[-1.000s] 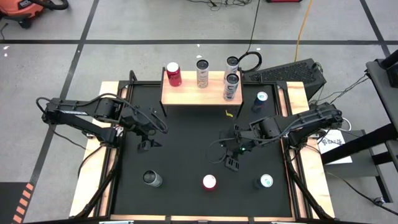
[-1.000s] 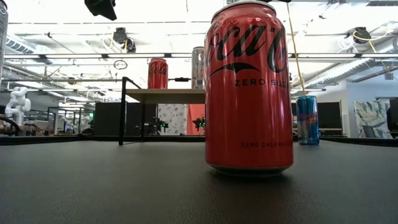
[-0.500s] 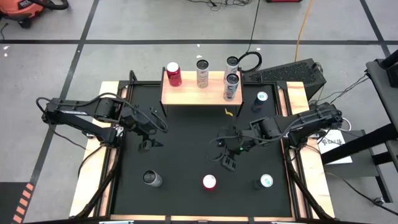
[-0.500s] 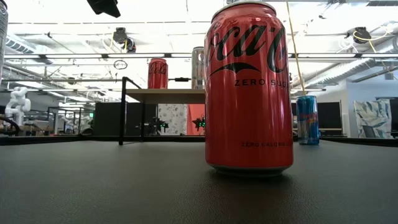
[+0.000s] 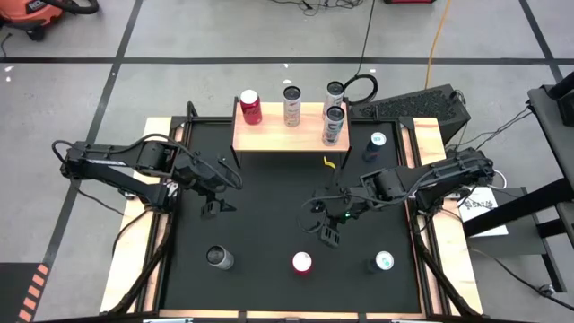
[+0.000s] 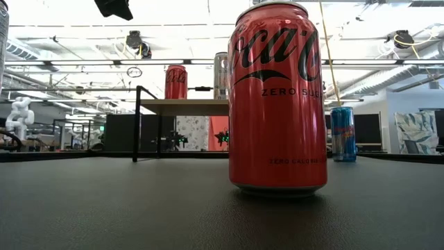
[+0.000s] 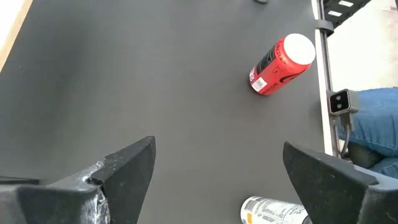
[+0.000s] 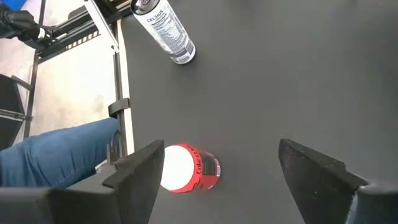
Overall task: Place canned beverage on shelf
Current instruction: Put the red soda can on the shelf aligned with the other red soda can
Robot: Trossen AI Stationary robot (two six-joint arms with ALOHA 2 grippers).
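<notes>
The shelf (image 5: 278,136) stands at the mat's far edge and carries several upright cans, among them a red one (image 5: 250,106). More cans stand upright on the black mat: a red Coke Zero can (image 5: 302,262) (image 6: 277,97) near the front edge, a silver can (image 5: 219,257) to its left, a teal-topped can (image 5: 383,261) to its right and a blue can (image 5: 377,144) right of the shelf. My left gripper (image 5: 211,208) (image 7: 217,168) hangs open above the mat's left half. My right gripper (image 5: 330,235) (image 8: 221,165) hangs open above the mat, just far of the red can (image 8: 186,168).
Wooden boards border the mat (image 5: 269,206) on both sides. A person's leg in blue jeans (image 8: 56,155) stands beyond the mat's front edge. A yellow piece on my right arm shows near the shelf's right legs. Bare mat lies between the two grippers.
My right gripper has tipped a little at the wrist while staying in place above the mat, still open. The cans have kept still.
</notes>
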